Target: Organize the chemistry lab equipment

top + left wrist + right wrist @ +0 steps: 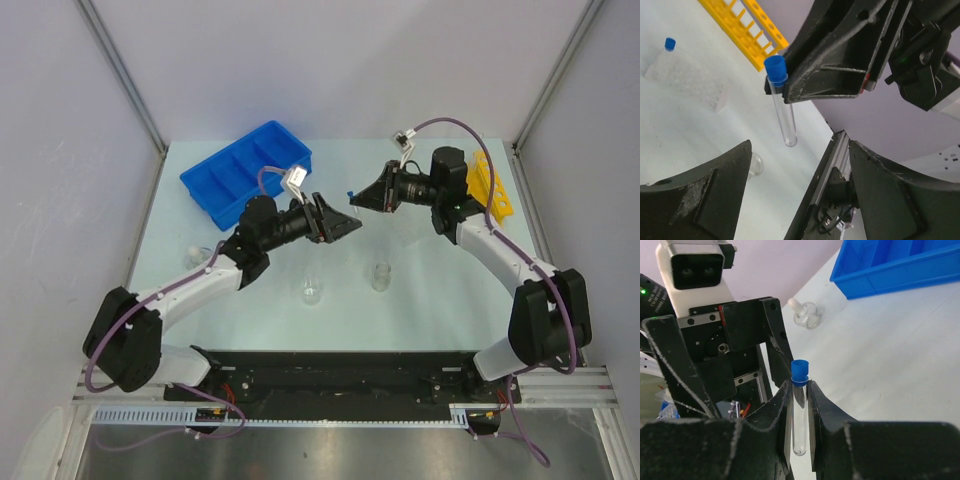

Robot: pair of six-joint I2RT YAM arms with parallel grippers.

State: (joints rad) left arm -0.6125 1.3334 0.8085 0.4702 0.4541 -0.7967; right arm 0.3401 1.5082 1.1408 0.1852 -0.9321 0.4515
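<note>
The right gripper (pixel 800 386) was pinched shut on the blue-capped tube (pixel 800 430) just under its cap, holding it in the air over mid-table; from above the cap and a faint strip of the clear tube showed. The left gripper (pixel 800 145) gaped wide, gripping nothing, with the tube's rounded end near its mouth. The yellow rack (pixel 747 30) was partly hidden behind the right fingers.
</note>
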